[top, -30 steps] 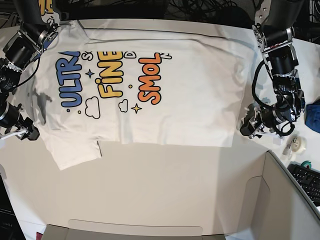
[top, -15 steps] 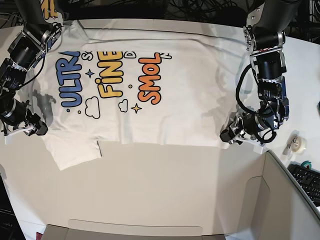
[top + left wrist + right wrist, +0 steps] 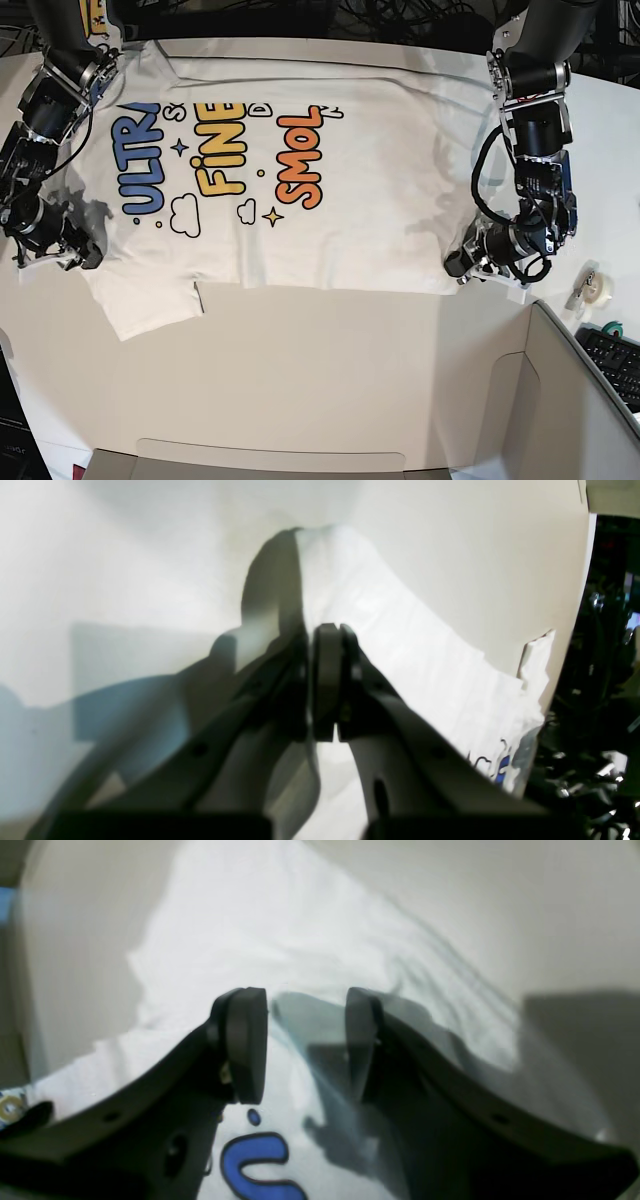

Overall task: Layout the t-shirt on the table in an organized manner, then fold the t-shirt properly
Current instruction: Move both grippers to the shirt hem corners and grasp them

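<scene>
I see my left hand (image 3: 455, 266) pinched on the t-shirt (image 3: 380, 180) hem; my right hand (image 3: 305, 1040) gapes over its sleeve on the counter (image 3: 330, 370).

A robotics lab bench is indicated: two arms are mounted over an off-white table (image 3: 320, 370), tangled cables (image 3: 400, 15) are seen behind its far edge, and a keyboard (image 3: 612, 362), tape roll (image 3: 597, 288) and grey partition panel (image 3: 570, 400) are alongside.
</scene>
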You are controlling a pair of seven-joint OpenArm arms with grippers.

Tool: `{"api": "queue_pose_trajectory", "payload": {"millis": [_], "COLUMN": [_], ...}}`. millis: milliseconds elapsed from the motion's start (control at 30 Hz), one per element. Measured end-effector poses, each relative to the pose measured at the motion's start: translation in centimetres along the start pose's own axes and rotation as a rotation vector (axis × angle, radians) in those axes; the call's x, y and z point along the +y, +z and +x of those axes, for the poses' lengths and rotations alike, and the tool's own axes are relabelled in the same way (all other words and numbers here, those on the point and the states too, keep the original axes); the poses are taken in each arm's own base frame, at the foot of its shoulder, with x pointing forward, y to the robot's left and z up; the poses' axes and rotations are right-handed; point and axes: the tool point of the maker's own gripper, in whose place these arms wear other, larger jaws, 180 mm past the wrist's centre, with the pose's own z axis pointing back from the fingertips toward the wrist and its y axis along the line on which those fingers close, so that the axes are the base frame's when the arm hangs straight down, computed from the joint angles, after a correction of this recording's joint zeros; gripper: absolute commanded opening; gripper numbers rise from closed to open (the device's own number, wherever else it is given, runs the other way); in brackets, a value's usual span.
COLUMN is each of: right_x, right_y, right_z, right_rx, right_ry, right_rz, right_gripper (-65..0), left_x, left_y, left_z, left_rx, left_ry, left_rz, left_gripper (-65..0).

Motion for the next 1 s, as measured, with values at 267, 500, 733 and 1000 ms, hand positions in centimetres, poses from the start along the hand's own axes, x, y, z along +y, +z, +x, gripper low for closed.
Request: {"api": "queue_pose_trajectory", "payload": {"millis": [267,500,733,1000], "right_x": [3.5,1.7,-2.7,-3.3], "right_y": [-2.6,-1.2,0.8,-0.9], "right_z": [4.3,5.6,5.3,2.5], "right_rx": [-0.041,-0.049,-0.026,0.059], "right_ry": [0.129,0.155,0.152,0.289], "right_rz": [0.02,-0.03,-0.123,-0.103], "right_gripper": [-38.4,-24.0,-24.0,-24.1], "left_x": [0.3,0.3,0.3,0.3], "left_y": [0.0,0.0,0.0,0.0], "left_z": [-0.3,-0.3,-0.2,-0.3], "left_rx": [-0.007,-0.009,-0.01,-0.007], "left_ry": [0.007,0.007,0.007,0.007], "left_rz": [-0.005,-0.005,-0.004,-0.004], "left_gripper": [-65.0,-65.0,-65.0,-65.0]}}
